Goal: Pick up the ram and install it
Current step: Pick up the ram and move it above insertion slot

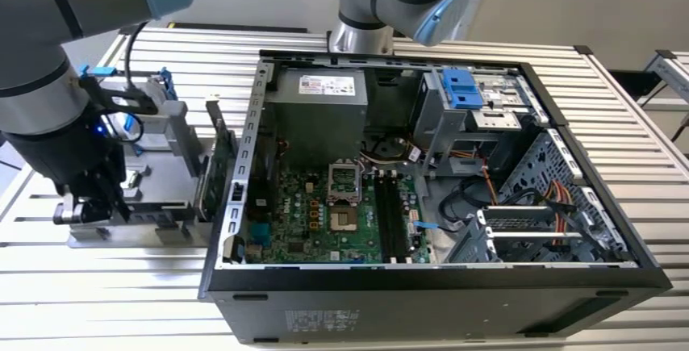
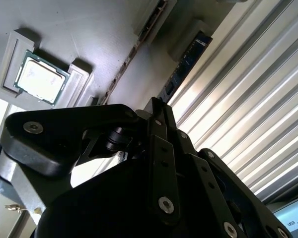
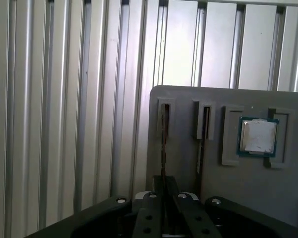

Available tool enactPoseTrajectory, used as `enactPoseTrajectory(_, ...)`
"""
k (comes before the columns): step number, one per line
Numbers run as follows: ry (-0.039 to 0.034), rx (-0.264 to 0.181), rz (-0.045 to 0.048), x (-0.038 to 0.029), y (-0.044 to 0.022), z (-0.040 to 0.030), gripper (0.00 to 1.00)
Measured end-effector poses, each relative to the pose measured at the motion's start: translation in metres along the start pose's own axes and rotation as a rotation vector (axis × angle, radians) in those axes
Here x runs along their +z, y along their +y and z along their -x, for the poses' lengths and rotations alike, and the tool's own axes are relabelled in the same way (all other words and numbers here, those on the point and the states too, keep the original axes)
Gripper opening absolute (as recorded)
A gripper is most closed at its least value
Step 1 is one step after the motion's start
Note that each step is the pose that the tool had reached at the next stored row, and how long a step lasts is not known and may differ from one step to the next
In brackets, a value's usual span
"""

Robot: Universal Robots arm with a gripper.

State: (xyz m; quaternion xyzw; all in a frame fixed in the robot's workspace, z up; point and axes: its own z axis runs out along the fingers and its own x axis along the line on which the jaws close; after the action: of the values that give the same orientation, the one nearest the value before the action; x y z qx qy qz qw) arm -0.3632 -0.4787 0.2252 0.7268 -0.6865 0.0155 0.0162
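Nearest the lens in both wrist views, the gripper is showing its black linkages. Its fingers are sitting drawn together with only a hairline seam between them. The ram, seen edge-on as a thin dark strip, is running straight into that seam, so I judge the gripper to be pinching the stick's near end rather than hovering over it. The ram is held clear above a narrow slot of the grey holder plate, which is lying on the slatted aluminium table. A second slot is sitting just beside it, and a processor is resting in a pocket beyond that. In the exterior view the arm is reaching down to this holder at the exterior view's left, just outside the open computer case. The motherboard and its long black memory sockets are lying well apart from the gripper. The step in hand, as I read it, is the pick: the stick is being gripped and is already out of its slot, and nothing of the install is showing as done. The next move is calling for a carry to the computer's memory sockets, without twist, since so thin a board is likely to bind or flex against the socket walls. It is also calling for a hold firm enough to stop the stick sliding.
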Motion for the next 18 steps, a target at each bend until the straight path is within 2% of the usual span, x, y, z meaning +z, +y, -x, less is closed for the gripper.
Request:
enactPoseTrajectory(8,-0.0006,0.002,0.0002,-0.0027,0.0002,-0.0001,0.00)
enactPoseTrajectory(12,-0.0064,0.006,-0.0001,-0.0036,0.0001,-0.0001,0.00)
enactPoseTrajectory(18,-0.0081,0.007,0.0002,-0.0047,0.0001,-0.0002,0.00)
